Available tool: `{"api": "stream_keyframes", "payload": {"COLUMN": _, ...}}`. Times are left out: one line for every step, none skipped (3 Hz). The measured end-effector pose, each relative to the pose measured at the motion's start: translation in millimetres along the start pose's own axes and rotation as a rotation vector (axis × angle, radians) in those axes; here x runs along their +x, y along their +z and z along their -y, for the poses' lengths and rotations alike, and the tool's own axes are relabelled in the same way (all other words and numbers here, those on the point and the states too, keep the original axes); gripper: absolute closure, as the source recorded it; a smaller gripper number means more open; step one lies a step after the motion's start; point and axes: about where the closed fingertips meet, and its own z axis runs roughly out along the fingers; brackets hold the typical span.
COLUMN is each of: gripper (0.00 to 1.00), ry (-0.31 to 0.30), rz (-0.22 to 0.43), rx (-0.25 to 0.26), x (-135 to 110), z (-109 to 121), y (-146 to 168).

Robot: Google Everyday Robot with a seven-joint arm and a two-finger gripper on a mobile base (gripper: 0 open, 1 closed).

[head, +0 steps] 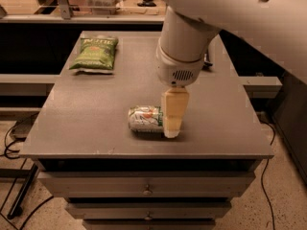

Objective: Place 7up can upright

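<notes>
The 7up can (145,119), whitish-silver with a green band and an orange-red mark, lies on its side near the front middle of the grey table (96,109). My gripper (173,121) hangs from the big white arm and comes straight down over the can's right end, still well above the table top. It hides that end of the can.
A green chip bag (95,54) lies at the table's back left. A dark bag (207,61) is mostly hidden behind the arm at the back right. Drawers (146,190) sit under the table front. Cables (14,138) lie on the floor at the left.
</notes>
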Motion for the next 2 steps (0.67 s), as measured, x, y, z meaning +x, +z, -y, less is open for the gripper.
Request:
{"api": "stream_keyframes", "payload": {"gripper": 0.00, "ry": 0.052, "rz": -0.054, "rx": -0.025, "x": 16.1, "z": -6.9, "y": 13.6}}
{"api": "stream_keyframes", "payload": {"gripper": 0.00, "ry": 0.075, "rz": -0.074, "rx": -0.053, "x": 17.0, "z": -11.9, "y": 31.8}}
